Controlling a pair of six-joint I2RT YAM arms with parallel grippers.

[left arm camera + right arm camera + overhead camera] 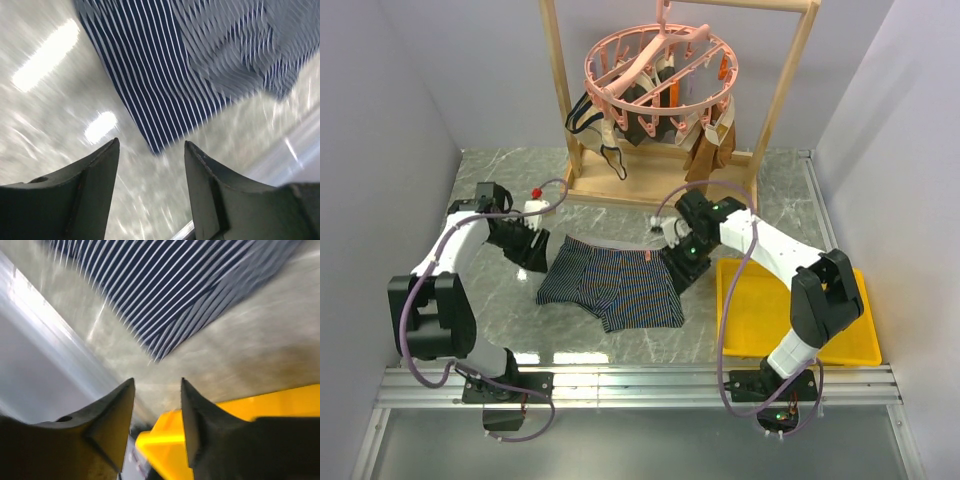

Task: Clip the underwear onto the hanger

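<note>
The left gripper (151,145) has its two fingers spread and nothing between them; only the grey table (500,300) shows in the gap. Just ahead of its tips lies one corner of the underwear (615,285), which is flat on the table between the two arms. The right gripper (157,382) is also spread and holds nothing. Another corner of the underwear points toward its gap, near the fingers but apart from them. Just beside this gripper, on its outer side, is a yellow tray (770,310). Far beyond both grippers the pink hanger (655,65) hangs from a wooden rack (620,185) — some garments are clipped to its pegs, well apart from the underwear.
</note>
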